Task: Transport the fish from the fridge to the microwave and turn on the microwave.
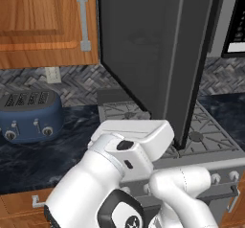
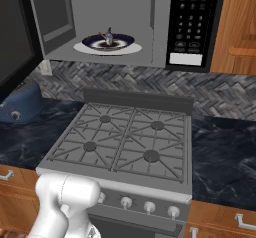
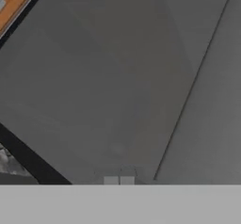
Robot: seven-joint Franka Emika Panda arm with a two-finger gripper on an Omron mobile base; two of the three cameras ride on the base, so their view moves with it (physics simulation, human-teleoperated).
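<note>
Fish [image 2: 108, 36] sits in microwave [image 2: 150, 22]; door [image 1: 153, 54] swung open, rigid, I'd push its free edge. Gripper [image 3: 118, 180] fingers together, empty.

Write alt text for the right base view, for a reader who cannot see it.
An open microwave above a gas stove holds a small fish on a dark bowl atop a white turntable plate; its door swings out at the left. A blue toaster sits on the dark counter.
</note>
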